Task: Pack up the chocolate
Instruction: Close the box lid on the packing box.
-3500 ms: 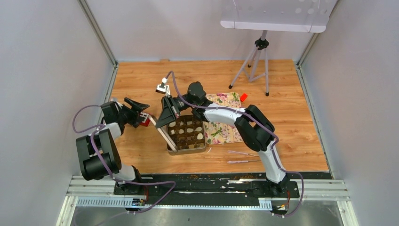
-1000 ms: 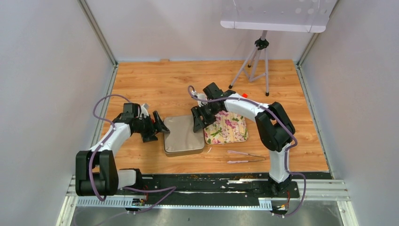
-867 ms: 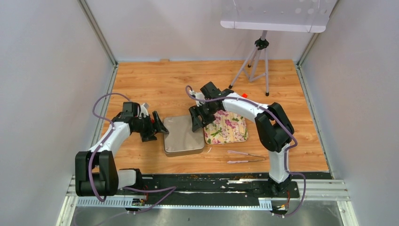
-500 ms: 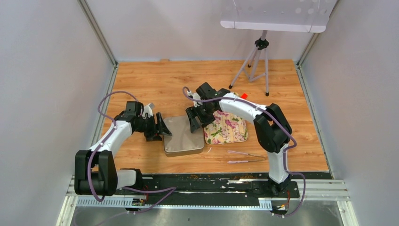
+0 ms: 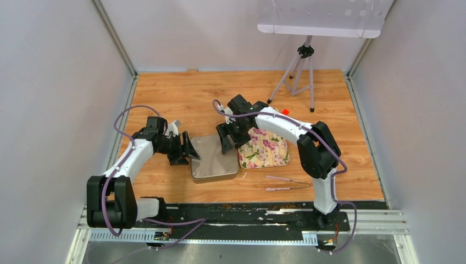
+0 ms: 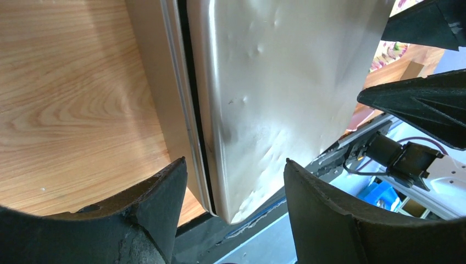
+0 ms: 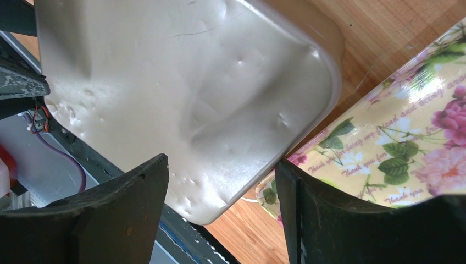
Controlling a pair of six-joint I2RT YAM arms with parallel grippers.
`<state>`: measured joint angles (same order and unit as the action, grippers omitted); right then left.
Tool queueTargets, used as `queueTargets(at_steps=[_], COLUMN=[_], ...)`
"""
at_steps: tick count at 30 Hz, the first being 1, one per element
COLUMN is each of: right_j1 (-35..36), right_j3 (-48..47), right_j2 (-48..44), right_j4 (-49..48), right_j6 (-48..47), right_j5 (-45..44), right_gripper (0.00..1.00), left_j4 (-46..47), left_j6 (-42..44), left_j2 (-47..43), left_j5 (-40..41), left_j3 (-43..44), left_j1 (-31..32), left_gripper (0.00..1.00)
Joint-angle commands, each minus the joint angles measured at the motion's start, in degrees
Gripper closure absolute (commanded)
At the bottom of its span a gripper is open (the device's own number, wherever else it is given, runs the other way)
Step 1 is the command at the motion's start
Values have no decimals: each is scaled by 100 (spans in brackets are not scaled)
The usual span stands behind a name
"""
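Left pincer (image 5: 188, 147), right pincer (image 5: 226, 144) both spread wide, gripping nothing, flanking lidded tin (image 5: 214, 163); chocolate unseen, orientation untellable.

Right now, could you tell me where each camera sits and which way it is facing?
Top external: above and behind the bases, looking down on the table; both arms show, left gripper and right gripper flanking the tin.
Left wrist: on the left arm, looking past its own fingers at the tin's edge.
Right wrist: on the right arm, past its fingers at the tin's corner and floral tray.
Shared: both wrist views show the tin's dented lid.
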<state>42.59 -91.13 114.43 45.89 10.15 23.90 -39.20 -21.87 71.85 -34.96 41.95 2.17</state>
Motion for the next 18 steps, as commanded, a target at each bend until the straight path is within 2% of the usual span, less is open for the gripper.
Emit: queueTargets(at_steps=[1,5,12,18], right_j1=[43,127,177,179], right_j3=[-206,-281,-477,-346], right_j2=[37,117,-204,-238], right_j4=[-32,-90,91,7], right_j6=[16,-84,-176,-248], right_j5=[171,488,108,79], right_gripper=[30,31,32,32], left_j4=[99,109,-54,-300], left_j6=[21,26,198,264], left_j2=[-18,-62,-175,-281], left_j5=[-219,-220,-174,418], left_j3=[107,135,143,87], left_j1=[12,6,11,10], left_gripper=[27,27,30,31])
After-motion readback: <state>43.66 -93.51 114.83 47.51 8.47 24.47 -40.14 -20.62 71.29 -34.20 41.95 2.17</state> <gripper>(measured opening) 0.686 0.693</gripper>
